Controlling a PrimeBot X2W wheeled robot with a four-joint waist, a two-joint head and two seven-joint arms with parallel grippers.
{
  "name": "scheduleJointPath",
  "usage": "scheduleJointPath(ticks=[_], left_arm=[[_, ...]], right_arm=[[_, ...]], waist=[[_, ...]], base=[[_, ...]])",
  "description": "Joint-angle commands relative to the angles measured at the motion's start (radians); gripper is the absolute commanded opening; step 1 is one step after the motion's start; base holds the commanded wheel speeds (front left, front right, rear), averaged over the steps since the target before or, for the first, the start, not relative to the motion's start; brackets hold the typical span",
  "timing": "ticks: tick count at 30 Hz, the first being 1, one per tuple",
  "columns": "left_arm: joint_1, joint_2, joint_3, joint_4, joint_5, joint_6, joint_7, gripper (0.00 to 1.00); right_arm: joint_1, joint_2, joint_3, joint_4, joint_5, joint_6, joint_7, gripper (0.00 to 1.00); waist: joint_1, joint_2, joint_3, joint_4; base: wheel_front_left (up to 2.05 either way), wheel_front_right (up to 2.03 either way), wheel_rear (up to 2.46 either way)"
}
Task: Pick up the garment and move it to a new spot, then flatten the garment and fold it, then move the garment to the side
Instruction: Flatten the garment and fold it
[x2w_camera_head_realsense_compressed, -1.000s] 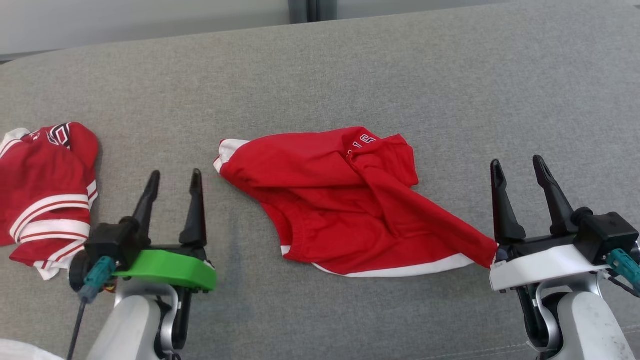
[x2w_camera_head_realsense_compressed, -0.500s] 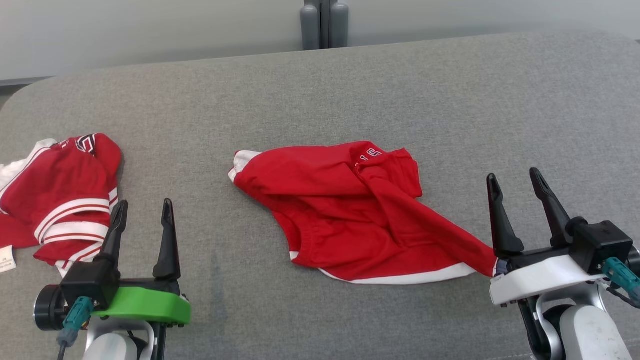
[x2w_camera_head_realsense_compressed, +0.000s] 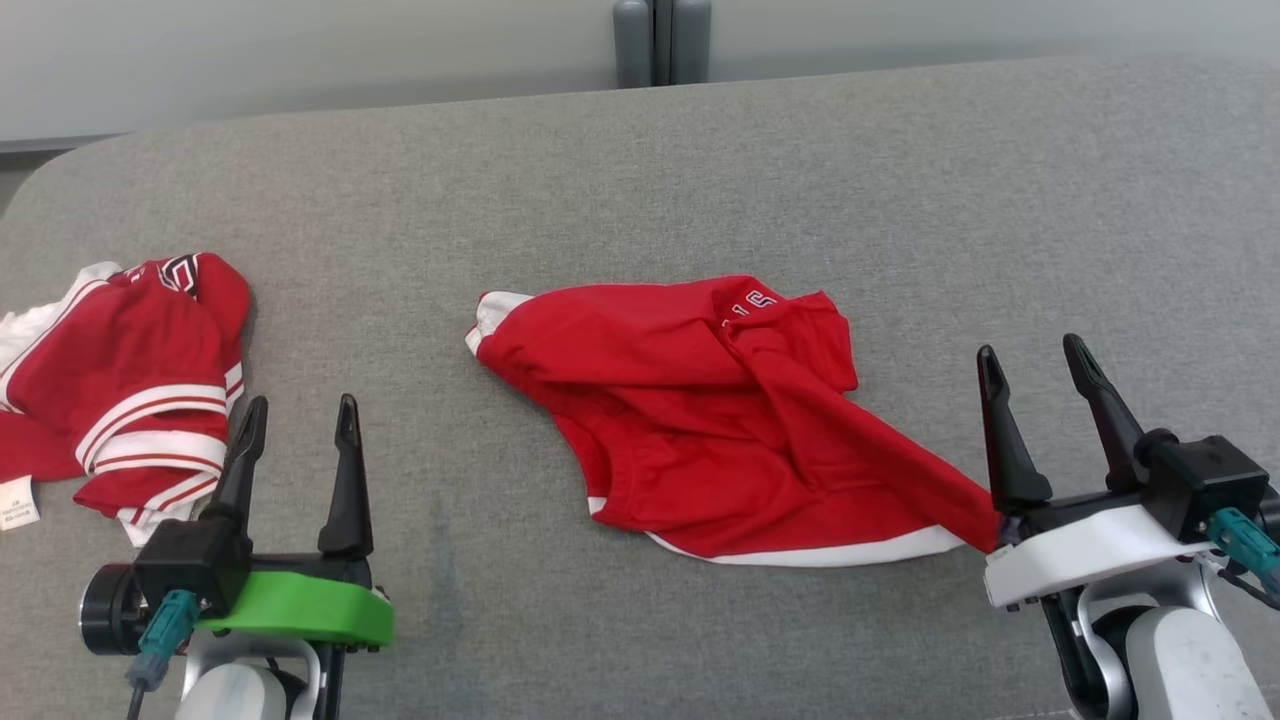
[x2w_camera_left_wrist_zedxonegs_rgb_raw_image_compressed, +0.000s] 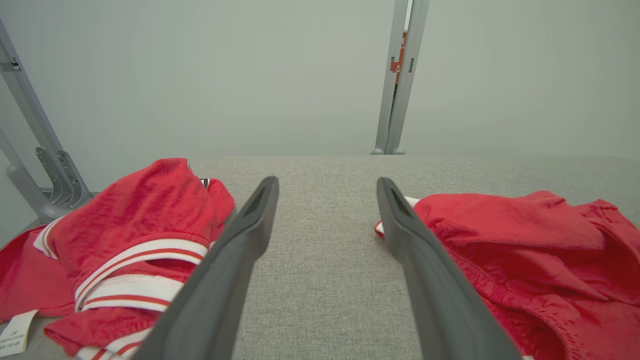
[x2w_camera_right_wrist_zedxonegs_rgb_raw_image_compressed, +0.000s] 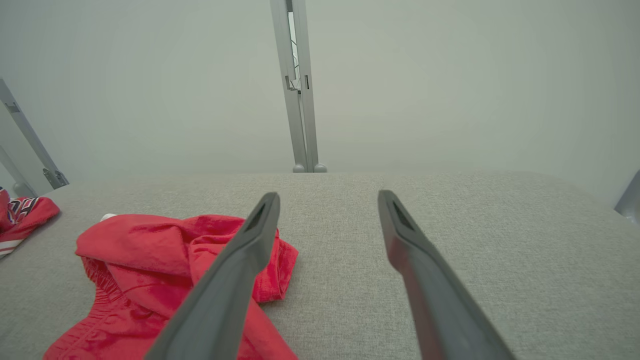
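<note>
Now hovering with left gripper (x2w_camera_head_realsense_compressed: 303, 400) and right gripper (x2w_camera_head_realsense_compressed: 1030, 345) both spread wide, empty, flanking crumpled red shorts (x2w_camera_head_realsense_compressed: 680, 420) on grey cushion (x2w_camera_head_realsense_compressed: 700, 180).

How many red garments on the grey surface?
2. The centre garment, crumpled, its tail by the right gripper; the striped garment bunched far left, partly out of frame.

The red garment (x2w_camera_head_realsense_compressed: 690, 430) is soft, faintly sheeny cloth on a matt, coarse-woven grey cover (x2w_camera_head_realsense_compressed: 640, 180), and left of it the left gripper (x2w_camera_head_realsense_compressed: 303, 400) has matt dark plastic fingers (x2w_camera_head_realsense_compressed: 347, 480).
</note>
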Motion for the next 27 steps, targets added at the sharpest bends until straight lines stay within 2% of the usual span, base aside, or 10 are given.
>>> scheduleJointPath(ticks=[1,9,16,21,22,23,24,27], left_arm=[[-0.020,-0.001,-0.003,-0.005,0.004,-0.002,-0.001,1.00],[-0.092,-0.032,-0.035,-0.015,0.011,-0.025,-0.005,1.00],[-0.154,-0.075,-0.050,0.001,0.020,-0.046,-0.008,1.00],[-0.173,-0.096,-0.041,0.016,0.031,-0.059,-0.008,1.00],[-0.173,-0.101,-0.037,0.018,0.036,-0.062,-0.009,1.00],[-0.173,-0.105,-0.033,0.019,0.039,-0.064,-0.009,1.00],[-0.171,-0.108,-0.029,0.020,0.041,-0.067,-0.009,1.00],[-0.165,-0.115,-0.018,0.023,0.052,-0.072,-0.009,1.00]], right_arm=[[-0.013,-0.008,0.002,0.006,0.003,-0.001,0.006,1.00],[-0.091,-0.055,0.036,0.071,0.030,-0.001,0.033,1.00],[-0.207,-0.112,0.107,0.219,0.054,-0.001,0.055,1.00],[-0.263,-0.128,0.145,0.307,0.077,-0.001,0.055,1.00],[-0.272,-0.131,0.148,0.318,0.083,-0.001,0.048,0.47],[-0.278,-0.135,0.152,0.325,0.091,-0.001,0.043,0.19],[-0.284,-0.140,0.160,0.331,0.097,-0.001,0.035,0.00],[-0.296,-0.154,0.168,0.326,0.104,-0.001,-0.002,0.00]], waist=[[0.0000,0.0000,0.014,0.012],[0.0000,0.0000,0.111,0.086],[0.0000,0.0000,0.196,0.154],[0.0000,0.0000,0.215,0.173],[0.0000,0.0000,0.216,0.175],[0.0000,0.0000,0.216,0.175],[0.0000,0.0000,0.215,0.174],[0.0000,0.0000,0.207,0.165]], base=[[0.00,0.00,0.00],[0.00,0.00,0.00],[0.00,0.00,0.00],[0.00,0.00,0.00],[0.00,0.00,0.00],[0.00,0.00,0.00],[0.00,0.00,0.00],[0.00,0.00,0.00]])
